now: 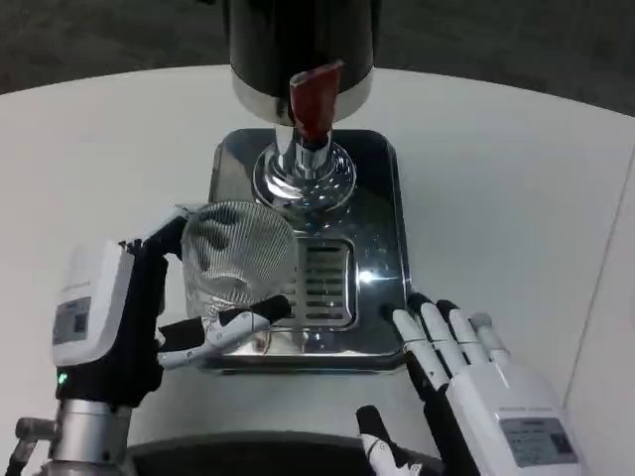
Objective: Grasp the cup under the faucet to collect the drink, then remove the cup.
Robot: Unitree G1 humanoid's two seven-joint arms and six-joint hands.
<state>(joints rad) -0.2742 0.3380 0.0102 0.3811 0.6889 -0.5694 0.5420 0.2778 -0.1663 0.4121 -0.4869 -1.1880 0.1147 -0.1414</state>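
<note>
A clear ribbed glass cup (236, 260) is held above the left front of the shiny dispenser base (372, 213), beside the drip grate (323, 284). My left hand (129, 312) grips the cup, with fingers wrapped round its near and far sides. The black dispenser body (298, 45) rises at the back, with a red tap lever (316, 97) over the chrome faucet (303, 164). The cup is nearer me and to the left of the faucet. My right hand (466, 382) hovers at the base's front right corner, fingers apart and holding nothing.
The white round table (506, 188) stretches to both sides of the dispenser. A dark floor (99, 40) shows beyond its far edge. A seam runs along the table's right side.
</note>
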